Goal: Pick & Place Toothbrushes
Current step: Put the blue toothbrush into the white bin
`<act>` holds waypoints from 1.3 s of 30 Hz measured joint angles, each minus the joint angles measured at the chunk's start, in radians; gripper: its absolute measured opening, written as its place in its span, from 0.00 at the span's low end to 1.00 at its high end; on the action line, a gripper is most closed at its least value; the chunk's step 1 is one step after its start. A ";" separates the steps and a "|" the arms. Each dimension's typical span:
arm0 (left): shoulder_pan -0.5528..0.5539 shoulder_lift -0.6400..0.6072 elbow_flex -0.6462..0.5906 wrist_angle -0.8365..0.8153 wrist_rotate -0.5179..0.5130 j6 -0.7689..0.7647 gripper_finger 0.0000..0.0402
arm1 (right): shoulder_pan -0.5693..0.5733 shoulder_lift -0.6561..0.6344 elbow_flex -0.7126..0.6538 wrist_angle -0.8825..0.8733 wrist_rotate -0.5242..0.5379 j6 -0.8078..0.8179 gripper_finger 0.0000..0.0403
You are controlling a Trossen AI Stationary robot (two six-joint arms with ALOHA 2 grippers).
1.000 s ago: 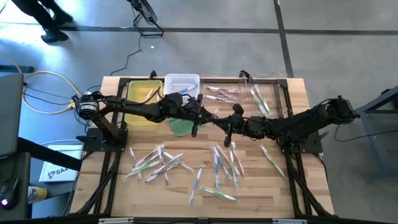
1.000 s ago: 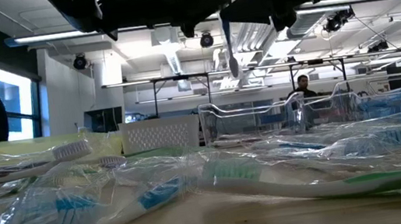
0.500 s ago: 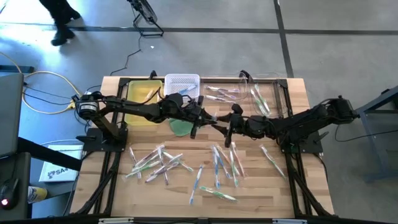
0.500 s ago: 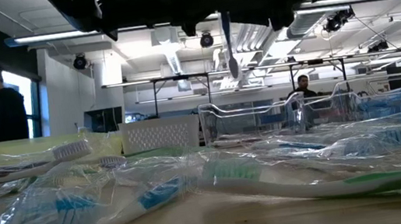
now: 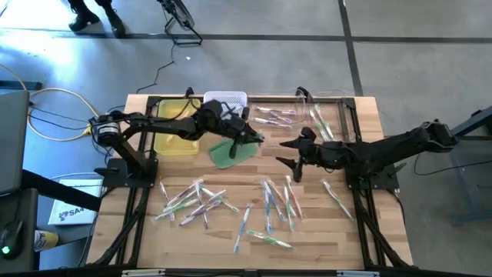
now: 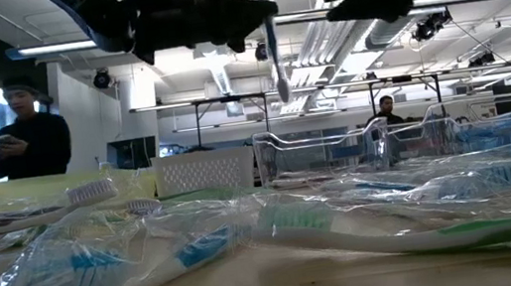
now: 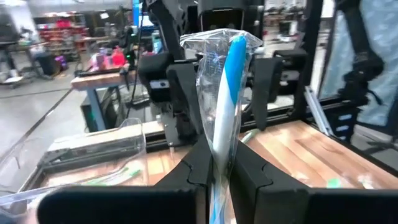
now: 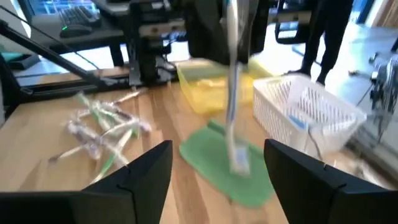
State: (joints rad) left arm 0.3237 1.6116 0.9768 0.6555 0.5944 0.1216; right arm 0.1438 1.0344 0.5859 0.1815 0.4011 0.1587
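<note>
Since the handover, the right end effector (image 5: 290, 152) has spread and retreated; the left end effector (image 7: 214, 163) pinches a wrapped toothbrush (image 7: 225, 99), light, probably slippery, mid-handle.

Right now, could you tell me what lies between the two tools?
High view: only bare wood table between the left tool, shut on a wrapped toothbrush, and the open right tool.

Wooden table (image 5: 115, 231): loose toothbrushes (image 5: 196, 201) near front edge, green pad (image 5: 225, 155) mid-table, yellow tray (image 5: 171, 117), white basket (image 5: 225, 101), clear bin (image 5: 338, 111) along back edge.
</note>
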 joint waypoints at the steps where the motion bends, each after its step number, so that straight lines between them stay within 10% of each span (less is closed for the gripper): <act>1: 0.020 -0.005 0.000 -0.005 0.029 0.002 0.06 | 0.004 -0.016 0.000 -0.036 0.000 0.020 0.59; 11: 0.210 -0.071 0.069 -0.120 0.194 -0.020 0.06 | 0.015 -0.033 0.000 -0.200 -0.029 0.163 0.32; 19: 0.318 -0.090 0.205 -0.608 0.048 0.132 0.06 | 0.015 -0.011 -0.002 -0.256 -0.040 0.162 0.02; 26: 0.390 -0.090 0.246 -0.874 -0.248 0.215 0.06 | 0.015 0.007 -0.001 -0.248 -0.037 0.160 0.01; 39: 0.451 0.026 0.238 -0.892 -0.345 0.175 0.07 | 0.015 0.052 0.000 -0.243 -0.044 0.229 0.01</act>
State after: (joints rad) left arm 0.7749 1.6372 1.2144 -0.2364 0.2497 0.2968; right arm 0.1593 1.0862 0.5861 -0.0617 0.3567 0.3880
